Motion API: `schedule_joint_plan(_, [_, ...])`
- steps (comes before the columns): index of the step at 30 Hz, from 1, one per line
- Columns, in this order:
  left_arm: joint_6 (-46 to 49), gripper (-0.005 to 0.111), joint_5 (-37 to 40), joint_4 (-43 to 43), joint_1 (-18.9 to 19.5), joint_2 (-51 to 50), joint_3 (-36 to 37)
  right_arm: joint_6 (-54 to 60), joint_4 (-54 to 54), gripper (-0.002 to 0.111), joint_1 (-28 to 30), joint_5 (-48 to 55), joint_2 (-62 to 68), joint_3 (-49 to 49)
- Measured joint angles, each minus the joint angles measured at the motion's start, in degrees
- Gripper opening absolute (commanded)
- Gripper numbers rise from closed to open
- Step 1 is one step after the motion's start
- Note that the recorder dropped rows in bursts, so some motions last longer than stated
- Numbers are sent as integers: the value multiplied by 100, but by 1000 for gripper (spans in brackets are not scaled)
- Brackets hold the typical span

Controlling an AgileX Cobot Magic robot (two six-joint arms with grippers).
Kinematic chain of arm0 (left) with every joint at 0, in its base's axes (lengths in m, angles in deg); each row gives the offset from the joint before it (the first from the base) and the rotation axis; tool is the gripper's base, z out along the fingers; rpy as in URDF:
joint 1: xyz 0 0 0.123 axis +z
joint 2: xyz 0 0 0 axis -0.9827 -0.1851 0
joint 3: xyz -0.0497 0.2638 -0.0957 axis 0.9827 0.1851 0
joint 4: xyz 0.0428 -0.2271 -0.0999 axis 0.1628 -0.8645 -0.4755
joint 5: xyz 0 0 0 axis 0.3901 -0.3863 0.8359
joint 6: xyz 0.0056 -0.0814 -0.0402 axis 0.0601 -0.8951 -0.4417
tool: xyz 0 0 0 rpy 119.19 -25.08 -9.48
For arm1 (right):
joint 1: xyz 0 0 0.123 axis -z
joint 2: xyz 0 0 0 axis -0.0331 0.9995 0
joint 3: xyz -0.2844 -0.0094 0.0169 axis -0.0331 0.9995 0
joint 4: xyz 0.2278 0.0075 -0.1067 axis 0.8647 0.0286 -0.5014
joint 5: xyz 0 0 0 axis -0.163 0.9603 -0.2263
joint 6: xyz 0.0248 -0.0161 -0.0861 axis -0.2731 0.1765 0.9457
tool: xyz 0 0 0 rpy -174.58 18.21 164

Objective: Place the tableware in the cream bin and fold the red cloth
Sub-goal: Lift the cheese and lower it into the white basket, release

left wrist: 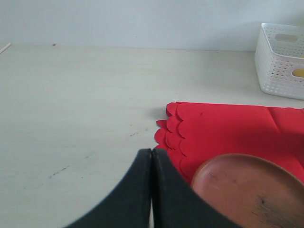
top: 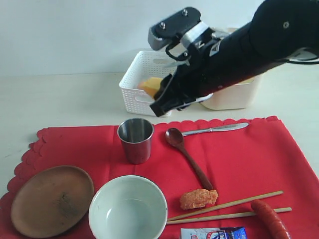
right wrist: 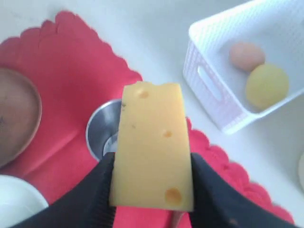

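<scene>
Six kinds of tableware lie on the large bright red scalloped cloth [top: 239,154], which is spread flat over the pale worktop [top: 60,99]. At the cloth's left corner is the left gripper [left wrist: 152,154], its jaws pressed together on nothing, just beside the round brown wooden plate [top: 52,199]. Rightward come the pale greenish-white bowl [top: 149,191], the upright steel cup [top: 135,142] behind it, the dark wooden spoon [top: 187,154], the metal knife [top: 214,129] near the back edge, and two light wooden chopsticks [top: 224,205] at the front. Behind the cloth, a white perforated basket [top: 134,82] holds an egg [right wrist: 247,56] and a lemon [right wrist: 267,85]. The right gripper [right wrist: 152,164] hangs above the cup, its jaws clamped on a yellow holed cheese wedge [right wrist: 152,147]. The tall cream plastic bin [top: 234,97] stands right of the basket, partly hidden by the arm.
</scene>
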Motion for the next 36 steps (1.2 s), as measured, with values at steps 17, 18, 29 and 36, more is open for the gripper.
schedule_joint_plan(17, [0,0,0,0,0,0,0,-124,0,0,316,-47,1389,-2064])
schedule_joint_plan(18, [0,0,0,0,0,0,0,-154,0,0,393,-61,1527,-2189])
schedule_joint_plan(29, [0,0,0,0,0,0,0,-338,242,0,963,-107,2859,-3398])
schedule_joint_plan(36, [0,0,0,0,0,0,0,-372,328,0,1021,-107,3482,-3847])
